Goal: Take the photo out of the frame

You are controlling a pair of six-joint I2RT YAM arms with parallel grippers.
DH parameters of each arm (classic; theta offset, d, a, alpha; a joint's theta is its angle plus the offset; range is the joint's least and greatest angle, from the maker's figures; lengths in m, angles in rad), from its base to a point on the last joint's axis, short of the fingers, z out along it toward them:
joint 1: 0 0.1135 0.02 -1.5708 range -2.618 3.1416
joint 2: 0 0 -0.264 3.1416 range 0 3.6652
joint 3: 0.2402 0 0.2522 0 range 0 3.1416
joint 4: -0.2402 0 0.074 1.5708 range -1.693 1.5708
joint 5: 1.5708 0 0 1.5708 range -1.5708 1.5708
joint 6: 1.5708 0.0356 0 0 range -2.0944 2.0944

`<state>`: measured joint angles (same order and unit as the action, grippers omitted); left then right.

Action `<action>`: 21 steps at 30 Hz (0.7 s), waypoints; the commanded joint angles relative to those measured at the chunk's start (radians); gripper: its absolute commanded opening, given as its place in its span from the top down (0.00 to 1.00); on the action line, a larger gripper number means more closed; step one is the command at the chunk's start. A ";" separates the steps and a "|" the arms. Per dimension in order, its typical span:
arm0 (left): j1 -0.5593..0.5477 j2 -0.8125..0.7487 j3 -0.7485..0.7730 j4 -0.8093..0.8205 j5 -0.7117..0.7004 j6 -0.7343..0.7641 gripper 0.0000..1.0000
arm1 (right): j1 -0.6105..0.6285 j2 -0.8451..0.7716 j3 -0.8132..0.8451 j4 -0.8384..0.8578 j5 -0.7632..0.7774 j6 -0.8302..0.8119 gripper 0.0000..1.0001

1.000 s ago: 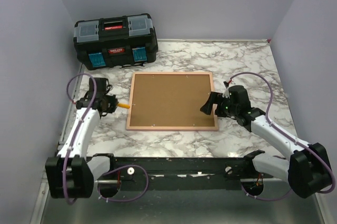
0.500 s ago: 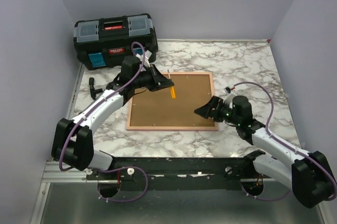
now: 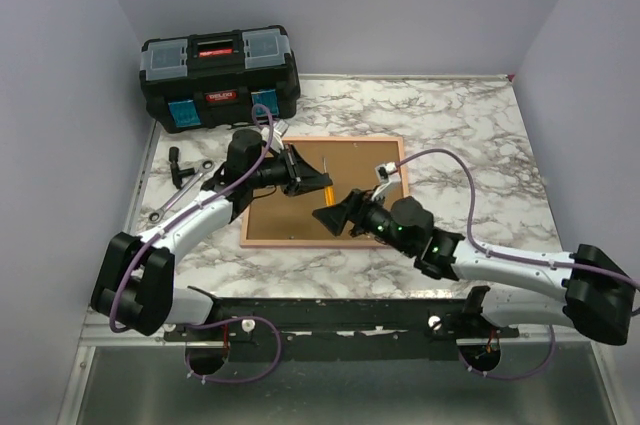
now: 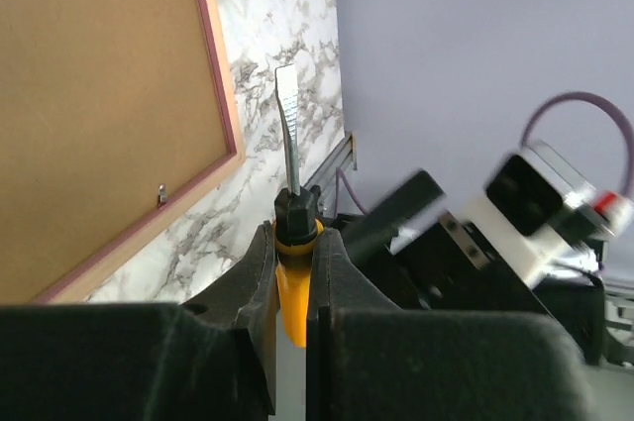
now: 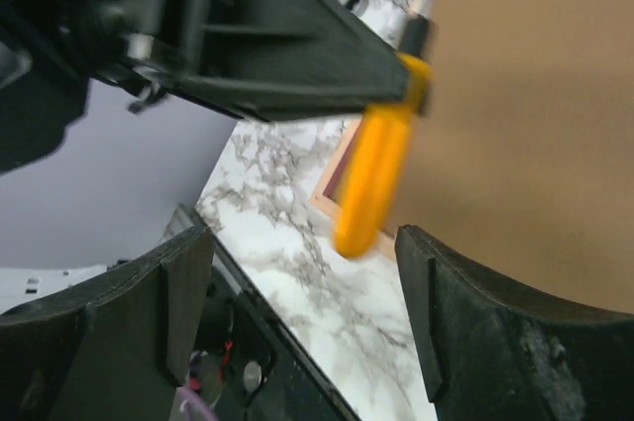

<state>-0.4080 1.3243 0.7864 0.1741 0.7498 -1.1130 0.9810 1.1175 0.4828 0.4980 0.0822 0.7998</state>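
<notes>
The pink frame (image 3: 326, 242) lies face down on the marble table, its brown backing board (image 3: 300, 200) up. The photo is hidden under the board. My left gripper (image 3: 316, 181) is shut on a screwdriver (image 3: 327, 187) with a yellow handle and holds it above the board. The left wrist view shows the handle (image 4: 291, 287) clamped between the jaws, the steel blade (image 4: 288, 134) pointing away, and the frame's border (image 4: 220, 94) beside it. My right gripper (image 3: 330, 217) is open just in front of the handle. In the right wrist view the handle (image 5: 376, 183) hangs between and ahead of the open fingers (image 5: 183, 307).
A black toolbox (image 3: 220, 73) stands at the back left. A wrench (image 3: 186, 191) and a small black tool (image 3: 178, 163) lie on the table left of the frame. Grey walls close in on both sides and the back.
My left arm has swung from the table's left side over the frame with the screwdriver. My right gripper has moved left from the frame's right edge to the handle.
</notes>
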 commanded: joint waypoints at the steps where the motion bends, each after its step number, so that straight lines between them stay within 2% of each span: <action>1: 0.000 0.009 -0.045 0.109 0.049 -0.127 1.00 | 0.151 0.100 0.155 -0.078 0.450 -0.109 0.22; 4: 0.004 -0.022 -0.075 0.085 0.004 -0.145 1.00 | 0.222 0.196 0.220 -0.092 0.648 -0.141 0.23; 6: 0.012 -0.032 -0.090 0.091 -0.007 -0.168 1.00 | 0.233 0.247 0.261 -0.143 0.715 -0.100 0.24; 13: 0.035 0.005 -0.119 0.156 0.027 -0.240 1.00 | 0.240 0.286 0.264 -0.099 0.819 -0.085 0.42; 17: 0.035 0.012 -0.124 0.163 0.027 -0.249 1.00 | 0.241 0.309 0.297 -0.131 0.819 -0.091 0.51; 21: 0.036 0.002 -0.124 0.155 0.009 -0.244 1.00 | 0.240 0.321 0.300 -0.117 0.793 -0.094 0.53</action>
<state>-0.3748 1.3338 0.6674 0.2913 0.7601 -1.3445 1.2163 1.4193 0.7555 0.3824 0.8230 0.7055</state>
